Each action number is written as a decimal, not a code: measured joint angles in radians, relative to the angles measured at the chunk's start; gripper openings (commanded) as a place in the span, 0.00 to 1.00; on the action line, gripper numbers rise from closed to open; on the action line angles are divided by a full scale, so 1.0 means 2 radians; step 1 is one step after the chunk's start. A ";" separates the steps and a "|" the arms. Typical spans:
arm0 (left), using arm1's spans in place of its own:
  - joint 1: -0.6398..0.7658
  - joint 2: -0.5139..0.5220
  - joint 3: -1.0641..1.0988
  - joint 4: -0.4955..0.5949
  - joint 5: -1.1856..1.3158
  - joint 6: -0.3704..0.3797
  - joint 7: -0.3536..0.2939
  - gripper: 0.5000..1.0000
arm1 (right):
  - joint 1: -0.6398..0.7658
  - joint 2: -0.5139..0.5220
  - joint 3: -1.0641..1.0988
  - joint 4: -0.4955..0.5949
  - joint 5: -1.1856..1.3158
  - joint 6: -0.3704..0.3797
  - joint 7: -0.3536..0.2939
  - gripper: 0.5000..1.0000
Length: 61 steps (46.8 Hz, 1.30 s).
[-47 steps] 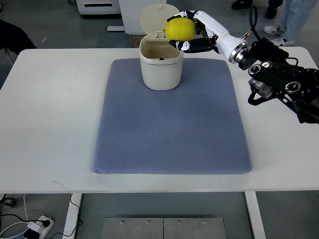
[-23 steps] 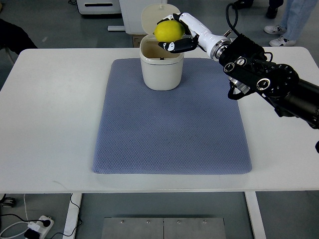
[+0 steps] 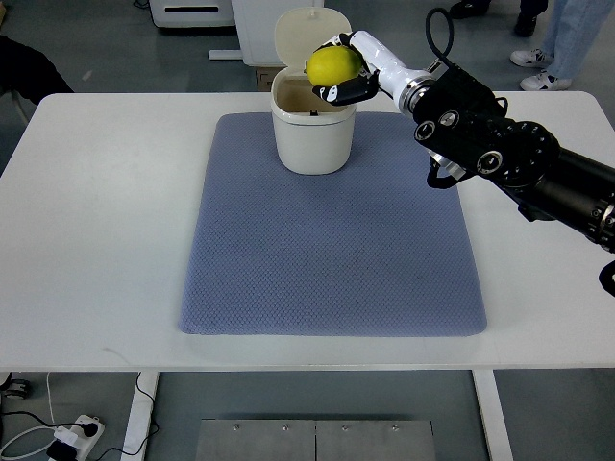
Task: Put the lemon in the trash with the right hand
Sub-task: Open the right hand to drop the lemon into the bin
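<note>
Lemon (image 3: pixel 332 64) lower, fingers (image 3: pixel 348 91) curled underneath.

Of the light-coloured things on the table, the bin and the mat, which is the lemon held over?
The white trash bin, lid open: the right hand holds the lemon over its opening, not the blue-grey mat.

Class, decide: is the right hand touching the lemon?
Touching. The top view shows the right hand with fingers wrapped around the lemon above the open bin.

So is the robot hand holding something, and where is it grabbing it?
Yes, the right hand holds the lemon, fingers wrapped around its right side and underside, above the open trash bin.
</note>
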 measured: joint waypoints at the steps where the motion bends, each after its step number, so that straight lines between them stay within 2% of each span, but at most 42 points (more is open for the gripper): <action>1: 0.000 0.000 0.000 0.000 0.000 0.000 0.000 1.00 | 0.000 0.000 -0.001 -0.001 0.000 -0.001 -0.003 0.00; 11: 0.000 0.000 0.000 0.000 0.000 0.000 0.000 1.00 | 0.000 0.000 -0.003 -0.013 0.000 -0.004 -0.025 0.00; 21: 0.000 0.000 0.000 0.000 0.000 0.000 0.000 1.00 | 0.001 0.000 -0.006 -0.014 0.000 -0.004 -0.033 0.00; 48: 0.000 0.000 0.000 0.000 0.000 0.000 0.000 1.00 | 0.013 0.000 -0.006 -0.007 0.005 -0.003 -0.034 0.00; 49: 0.000 0.000 0.000 0.000 0.000 0.000 0.000 1.00 | 0.013 0.000 -0.006 -0.007 0.005 -0.003 -0.033 0.03; 57: 0.000 0.000 0.000 0.000 0.000 0.000 0.000 1.00 | 0.012 0.000 -0.006 -0.007 0.005 -0.003 -0.030 0.48; 61: 0.000 0.000 0.000 0.000 0.000 0.000 0.000 1.00 | 0.011 0.000 -0.005 -0.006 0.006 -0.003 -0.029 0.62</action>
